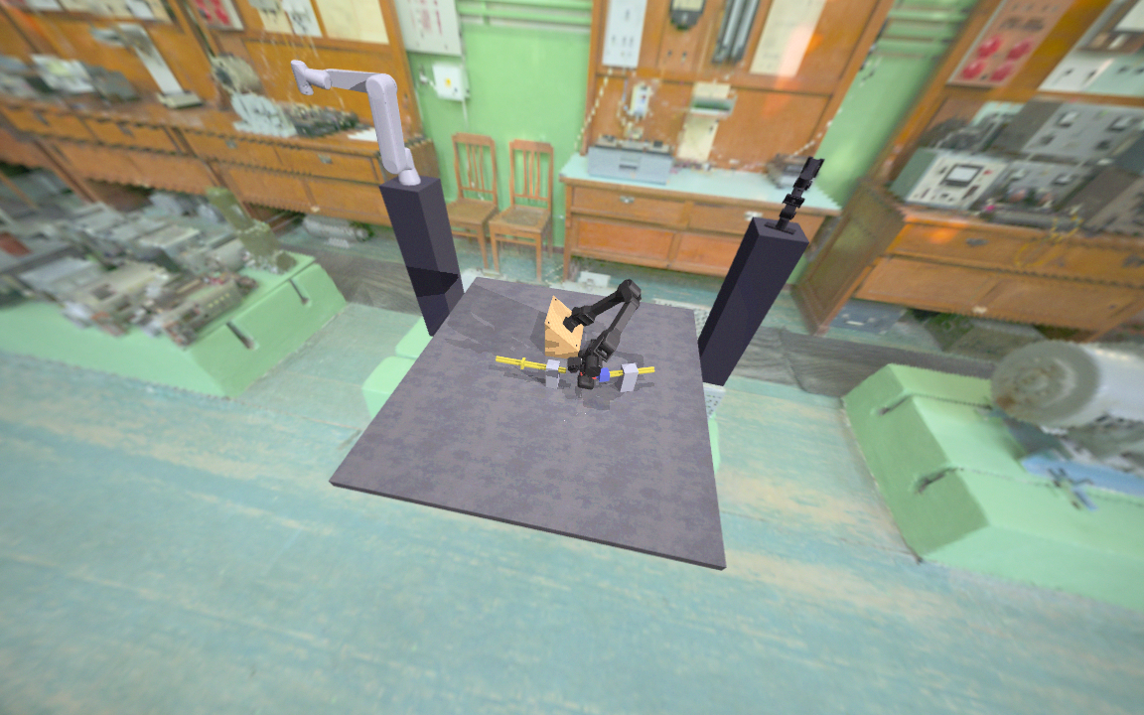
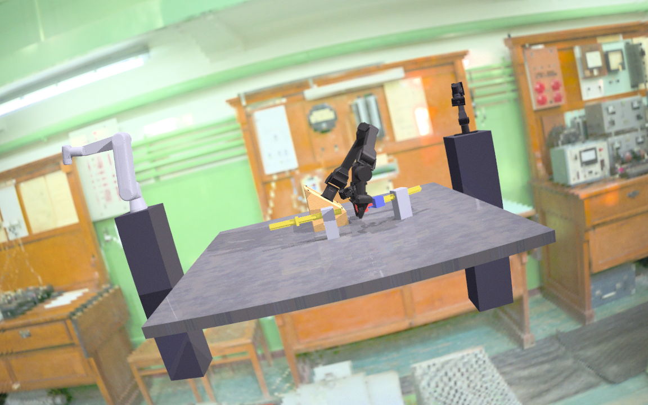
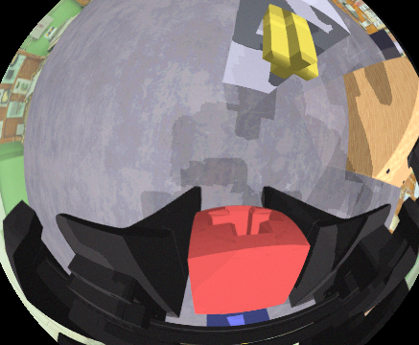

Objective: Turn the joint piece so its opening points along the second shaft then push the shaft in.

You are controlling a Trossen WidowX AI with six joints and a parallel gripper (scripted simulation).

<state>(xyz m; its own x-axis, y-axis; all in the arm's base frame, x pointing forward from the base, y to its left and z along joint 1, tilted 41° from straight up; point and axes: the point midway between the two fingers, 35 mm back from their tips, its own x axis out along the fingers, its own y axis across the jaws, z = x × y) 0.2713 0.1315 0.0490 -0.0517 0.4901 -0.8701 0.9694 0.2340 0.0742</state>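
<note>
Presently: fingers [image 1: 588, 383] [image 2: 360, 216], clamped on red joint piece [image 3: 248, 278], beside blue piece [image 1: 604, 374] [image 2: 378, 202] [image 3: 238, 319]. Second shaft [image 1: 513, 362] [image 2: 286, 222] [image 3: 290, 38], yellow, cross-shaped end facing the joint piece across a gap; opening seemingly wants turning onto that shaft's long axis.

Red joint piece [image 3: 247, 278], cross-shaped opening, yellow second shaft [image 3: 290, 40] outside it

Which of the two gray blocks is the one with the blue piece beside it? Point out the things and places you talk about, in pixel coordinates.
The right-hand gray block [image 1: 629, 378] [image 2: 402, 205] in the top view; the other has no blue piece beside it.
</note>
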